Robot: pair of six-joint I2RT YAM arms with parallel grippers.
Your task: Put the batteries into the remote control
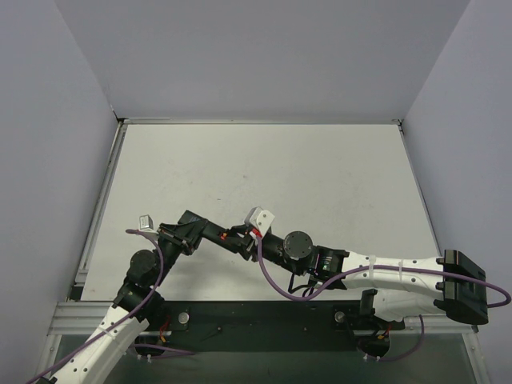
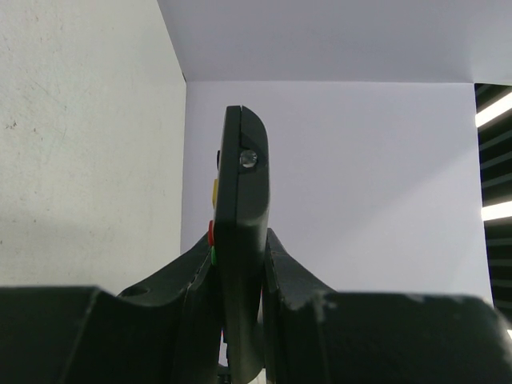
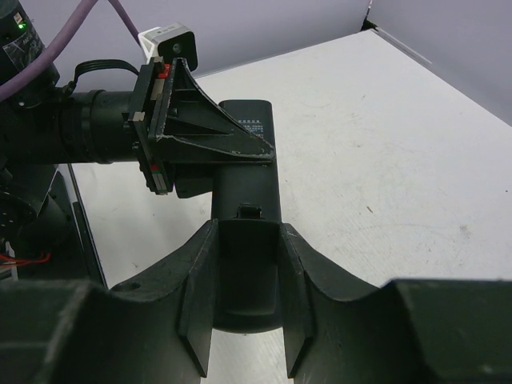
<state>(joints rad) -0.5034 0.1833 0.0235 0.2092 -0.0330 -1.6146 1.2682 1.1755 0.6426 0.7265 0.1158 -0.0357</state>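
The remote control (image 3: 246, 180) is a slim black bar held off the table between both grippers. My left gripper (image 2: 240, 244) is shut on it edge-on; its coloured buttons (image 2: 212, 234) face left in the left wrist view. In the right wrist view the remote's back faces up, with the flat battery cover (image 3: 248, 264) and its latch tab at the near end. My right gripper (image 3: 248, 232) straddles that end, its fingers (image 3: 198, 304) pressed against the remote's sides. The left gripper (image 3: 204, 132) clamps the far part. In the top view part of the remote shows between the grippers. No batteries show in any view.
The white table (image 1: 264, 168) stretches behind the grippers, walled by grey panels at the left, back and right. The black base rail (image 1: 264, 316) runs along the near edge. Purple cables (image 1: 276, 280) loop beside both arms.
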